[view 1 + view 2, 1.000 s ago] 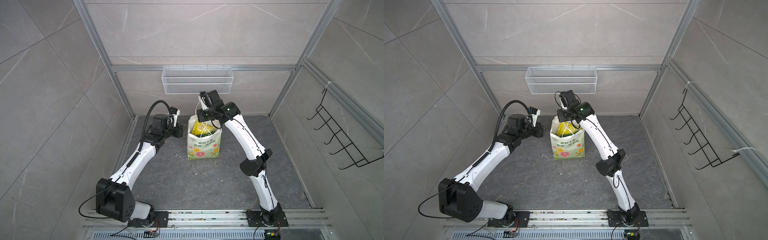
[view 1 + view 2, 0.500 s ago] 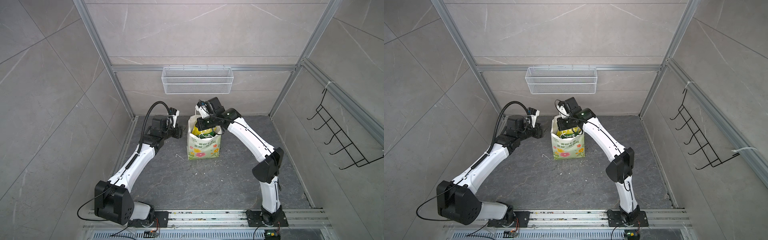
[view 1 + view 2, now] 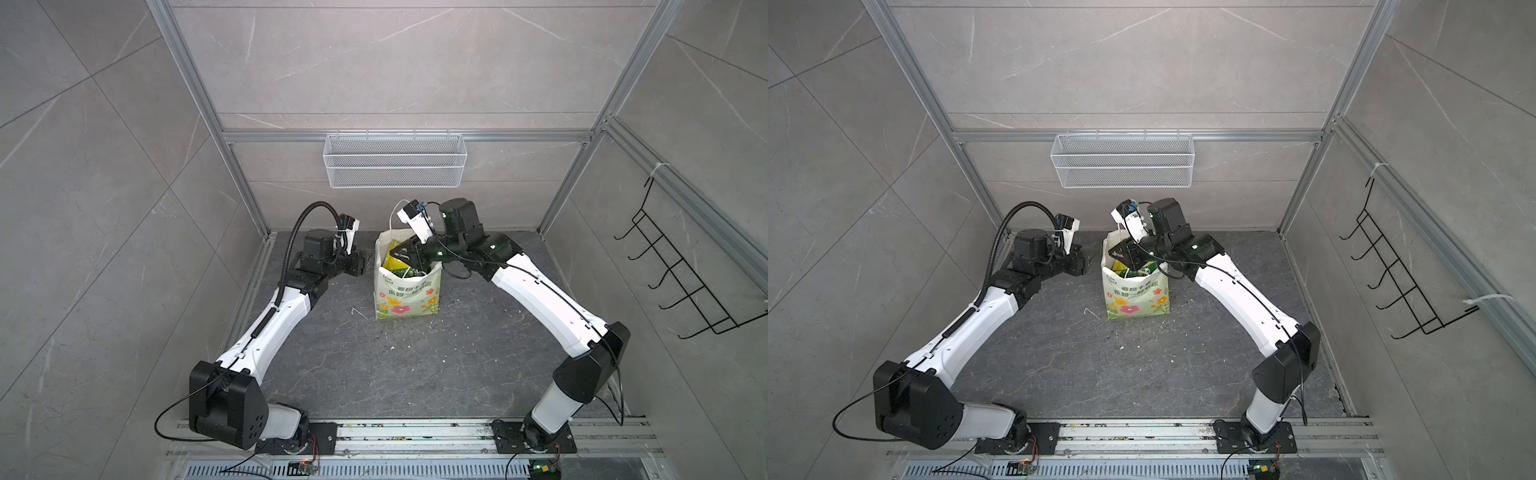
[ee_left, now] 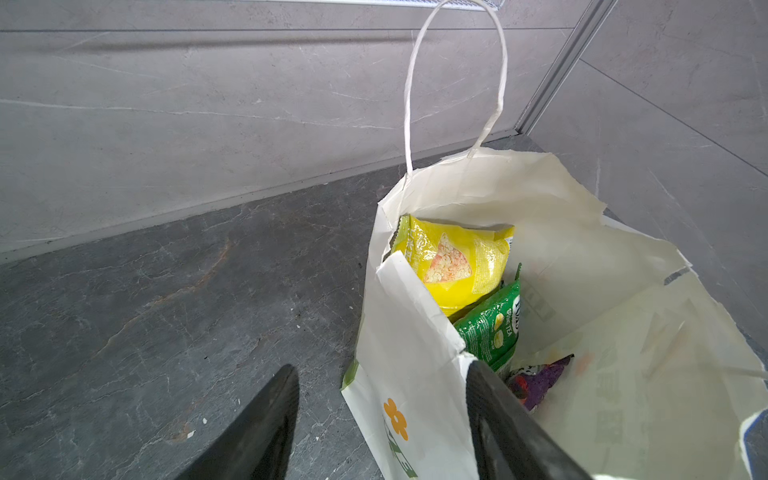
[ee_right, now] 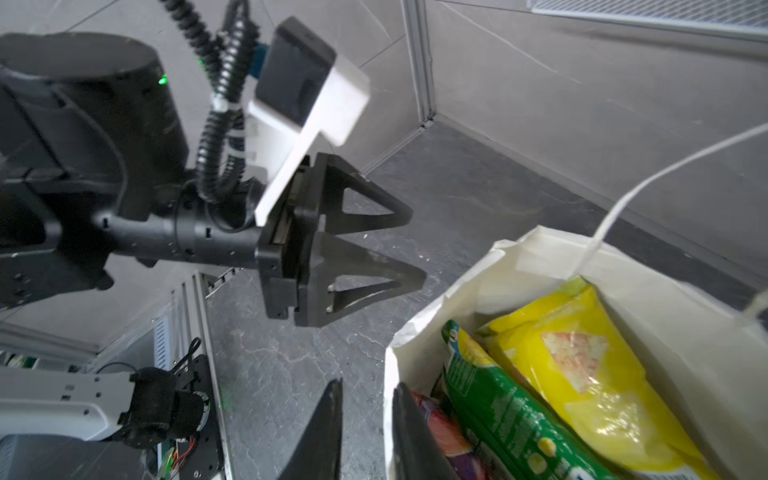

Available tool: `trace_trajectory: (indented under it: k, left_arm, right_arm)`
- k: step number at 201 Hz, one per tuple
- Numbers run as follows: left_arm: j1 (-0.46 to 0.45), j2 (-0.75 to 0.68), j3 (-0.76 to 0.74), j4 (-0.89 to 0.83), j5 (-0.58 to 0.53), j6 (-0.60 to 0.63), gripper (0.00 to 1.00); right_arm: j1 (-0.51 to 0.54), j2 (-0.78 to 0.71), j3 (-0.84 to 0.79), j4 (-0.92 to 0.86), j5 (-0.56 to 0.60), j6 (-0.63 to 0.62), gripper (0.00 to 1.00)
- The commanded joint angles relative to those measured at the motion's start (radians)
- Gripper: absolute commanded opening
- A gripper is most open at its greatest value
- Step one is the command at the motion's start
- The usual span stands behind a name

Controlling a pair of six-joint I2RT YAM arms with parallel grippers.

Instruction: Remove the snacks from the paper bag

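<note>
No snack is out on the tabletop (image 3: 374,374), so unpacking looks barely begun. The paper bag (image 3: 407,297) stands upright, centred near the back edge, mouth gaping for access. The left gripper (image 5: 417,247) sits just beside the bag's left wall, jaws wide and empty, probably placed to brace the bag. The right gripper (image 5: 368,386) is at the mouth with jaws part-way apart: one finger inside that wall, one outside, nothing visibly held. Inside, the yellow chip bag (image 4: 453,262) leans on the back wall, with the green bag (image 4: 492,328) and purple bag (image 4: 540,380) in front. The mesh basket (image 3: 395,166) on the back wall isn't involved.
</note>
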Motion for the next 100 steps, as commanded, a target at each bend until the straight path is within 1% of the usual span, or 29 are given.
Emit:
trace_trajectory:
  k: [1,9,14,20,43,53,73,84,100]
  left_arm:
    - [-0.012,0.000,0.029,0.040,0.020,0.033,0.67]
    - [-0.014,0.000,0.031,0.031,0.025,0.036,0.67]
    - [-0.015,0.000,0.032,0.029,0.030,0.037,0.67]
    - [-0.018,-0.002,0.029,0.027,0.034,0.039,0.67]
    - [-0.038,0.002,0.032,0.029,0.058,0.062,0.68]
    - [-0.049,0.004,0.040,0.021,0.084,0.075,0.68]
    - [-0.078,0.003,0.049,0.014,0.123,0.121,0.69]
    - [-0.095,0.004,0.062,0.011,0.128,0.144,0.69]
    - [-0.110,0.008,0.080,-0.005,0.167,0.180,0.69]
  right_arm:
    - [0.003,-0.071,-0.054,0.070,-0.049,-0.075,0.34]
    - [0.003,-0.087,-0.068,0.078,-0.044,-0.077,0.34]
    - [0.003,-0.095,-0.074,0.080,-0.052,-0.083,0.36]
    - [0.003,-0.103,-0.077,0.081,-0.068,-0.088,0.39]
    - [0.003,-0.115,-0.080,0.081,-0.142,-0.099,0.42]
    - [0.003,-0.114,-0.075,0.073,-0.167,-0.102,0.43]
    - [-0.001,-0.127,-0.094,0.104,-0.208,-0.078,0.46]
    - [-0.001,-0.130,-0.094,0.109,-0.210,-0.074,0.48]
    - [-0.009,-0.142,-0.105,0.142,-0.217,-0.050,0.49]
